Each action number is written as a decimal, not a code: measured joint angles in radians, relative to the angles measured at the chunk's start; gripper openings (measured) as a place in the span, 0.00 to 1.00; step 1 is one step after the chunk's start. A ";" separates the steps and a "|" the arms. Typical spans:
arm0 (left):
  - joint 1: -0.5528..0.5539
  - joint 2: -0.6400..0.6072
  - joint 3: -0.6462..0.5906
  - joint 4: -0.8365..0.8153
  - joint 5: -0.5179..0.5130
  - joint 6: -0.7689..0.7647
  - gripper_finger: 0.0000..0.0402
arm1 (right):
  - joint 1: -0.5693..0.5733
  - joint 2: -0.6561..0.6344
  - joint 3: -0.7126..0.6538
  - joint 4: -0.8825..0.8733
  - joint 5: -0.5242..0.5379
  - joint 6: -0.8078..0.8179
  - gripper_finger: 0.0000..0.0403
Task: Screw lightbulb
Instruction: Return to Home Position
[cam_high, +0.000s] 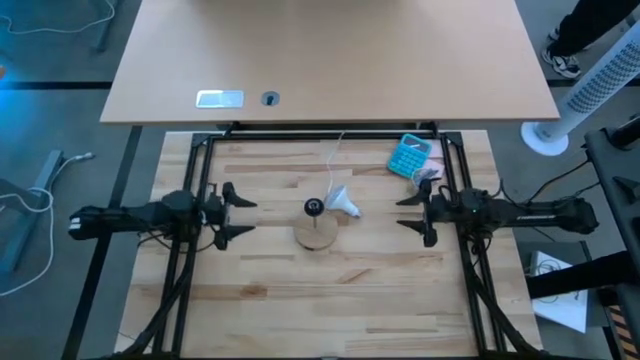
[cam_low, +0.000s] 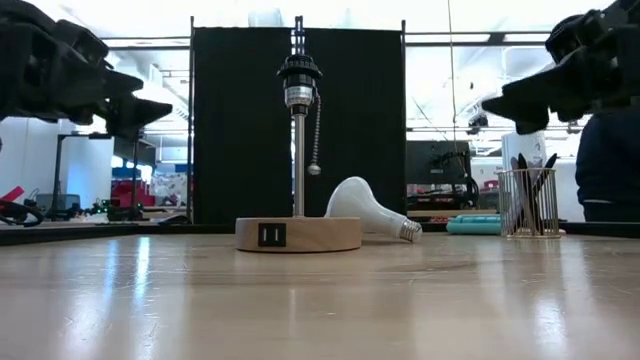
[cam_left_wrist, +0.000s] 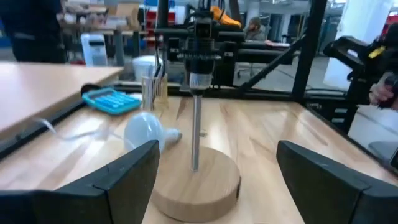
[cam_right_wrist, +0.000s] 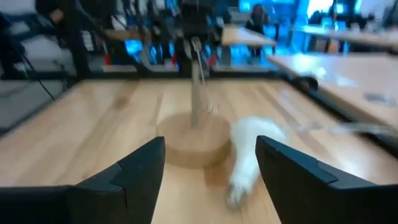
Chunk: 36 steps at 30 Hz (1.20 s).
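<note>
Wooden table (cam_high: 300, 300), arms raised at either side. Left gripper (cam_high: 243, 217) and right gripper (cam_high: 402, 213) empty, fingers spread apart, facing lamp (cam_high: 318, 234) at centre. Lightbulb (cam_high: 343, 202) out of socket, lying sideways on table just beside lamp's wooden base.

A robotics lab, set up in an open workshop hall.

My left arm (cam_high: 130, 216) and right arm (cam_high: 530, 212) are fixed to a black frame (cam_high: 290, 133) round a wooden table (cam_high: 330, 300), with a black screen (cam_low: 240, 120) behind. Around me are a plain desk (cam_high: 330, 50), a tower fan (cam_high: 600, 80), loose cables (cam_high: 20, 200) on the grey floor (cam_high: 60, 120), and a monitor (cam_low: 440, 165) under bright ceiling lights.
</note>
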 joint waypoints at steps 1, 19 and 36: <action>0.001 -0.005 0.000 0.002 -0.001 0.017 0.79 | 0.000 -0.017 0.000 0.001 -0.001 -0.003 0.62; 0.002 -0.052 0.006 -0.029 -0.114 -0.015 0.79 | 0.000 -0.218 0.000 -0.133 0.001 0.004 0.58; 0.002 -0.044 0.003 -0.017 -0.099 -0.062 0.79 | 0.000 -0.217 0.000 -0.158 -0.079 -0.059 0.64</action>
